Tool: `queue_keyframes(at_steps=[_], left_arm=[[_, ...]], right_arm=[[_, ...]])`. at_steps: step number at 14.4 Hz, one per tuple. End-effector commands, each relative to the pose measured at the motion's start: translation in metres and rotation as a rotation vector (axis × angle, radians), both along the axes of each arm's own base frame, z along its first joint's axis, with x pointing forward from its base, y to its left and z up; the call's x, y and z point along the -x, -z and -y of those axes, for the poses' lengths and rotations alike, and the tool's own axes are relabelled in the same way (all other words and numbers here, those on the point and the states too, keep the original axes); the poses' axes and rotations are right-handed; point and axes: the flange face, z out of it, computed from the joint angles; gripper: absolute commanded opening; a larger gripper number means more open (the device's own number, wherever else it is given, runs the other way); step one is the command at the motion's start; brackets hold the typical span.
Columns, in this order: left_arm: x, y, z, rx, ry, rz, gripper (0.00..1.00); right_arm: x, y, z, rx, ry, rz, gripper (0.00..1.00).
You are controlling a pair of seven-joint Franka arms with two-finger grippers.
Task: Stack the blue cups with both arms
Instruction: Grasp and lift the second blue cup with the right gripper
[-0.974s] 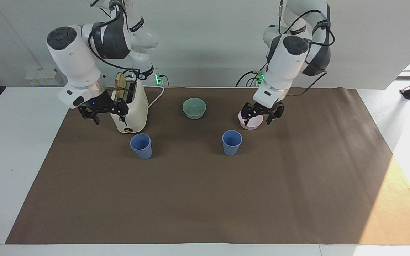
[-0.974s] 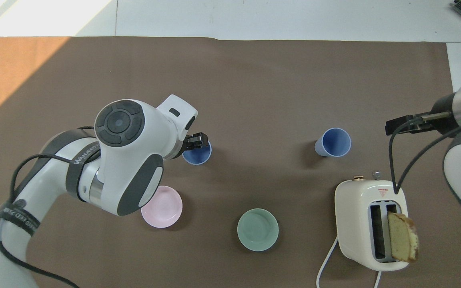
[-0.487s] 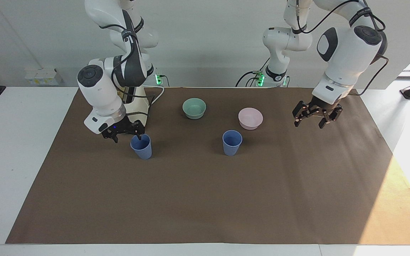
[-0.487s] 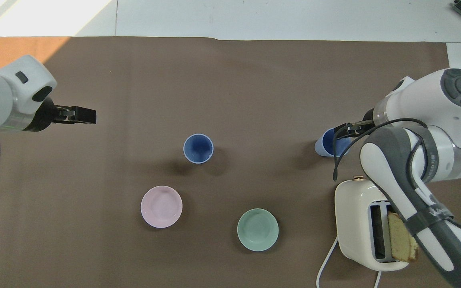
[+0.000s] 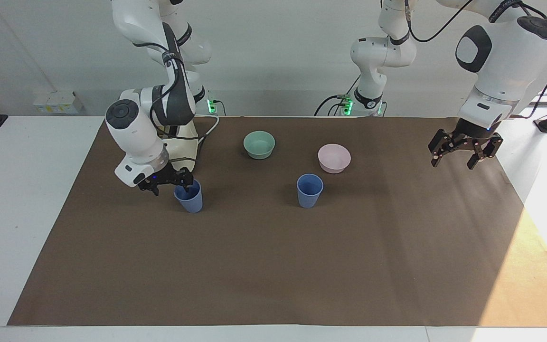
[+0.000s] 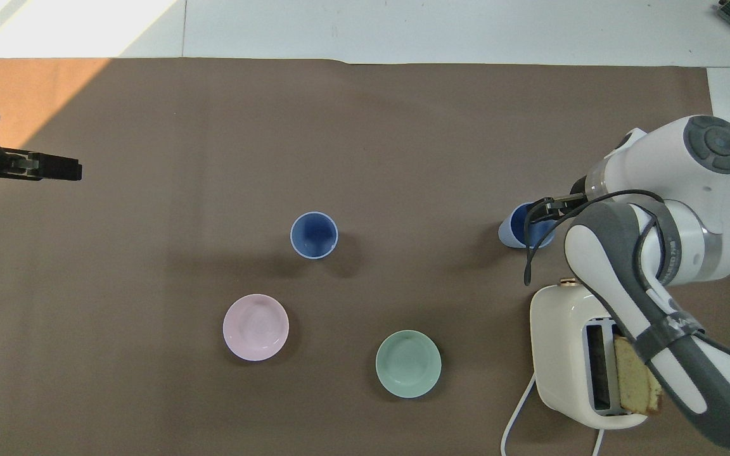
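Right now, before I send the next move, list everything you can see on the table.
cups: 2, blue, upright; one mid-mat, one toward the right arm's end
bowl: 1, teal, nearer the robots than the cups
bowl: 1, pink, beside the teal one, toward the left arm's end
toaster: 1, cream, bread slice in a slot, right arm's end
mat: 1, brown, covers the table
right gripper: open, at the rim of the cup by the toaster
left gripper: open, raised over the mat's edge
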Motion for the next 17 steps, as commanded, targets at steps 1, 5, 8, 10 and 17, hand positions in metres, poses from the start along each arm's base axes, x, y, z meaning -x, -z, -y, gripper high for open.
queue_keyframes(at_steps=[1, 5, 8, 10, 17], left_arm=[[0.003, -0.015, -0.022, -0.041, 0.043, -0.033, 1.00], [0.014, -0.023, -0.056, -0.049, 0.056, -0.056, 1.00], [0.015, -0.024, -0.068, -0.051, 0.059, -0.058, 1.00], [0.015, -0.023, -0.067, -0.051, 0.061, -0.059, 1.00], [0.016, -0.023, -0.068, -0.049, 0.059, -0.061, 1.00]], right_arm=[[0.001, 0.008, -0.001, -0.016, -0.010, 0.005, 0.92], [0.001, 0.009, -0.001, -0.016, -0.011, 0.002, 0.09], [0.001, 0.010, -0.003, -0.017, -0.015, 0.000, 0.00], [0.001, 0.009, -0.005, -0.017, -0.018, 0.002, 0.00], [-0.004, -0.003, -0.027, -0.021, -0.045, 0.001, 0.00]])
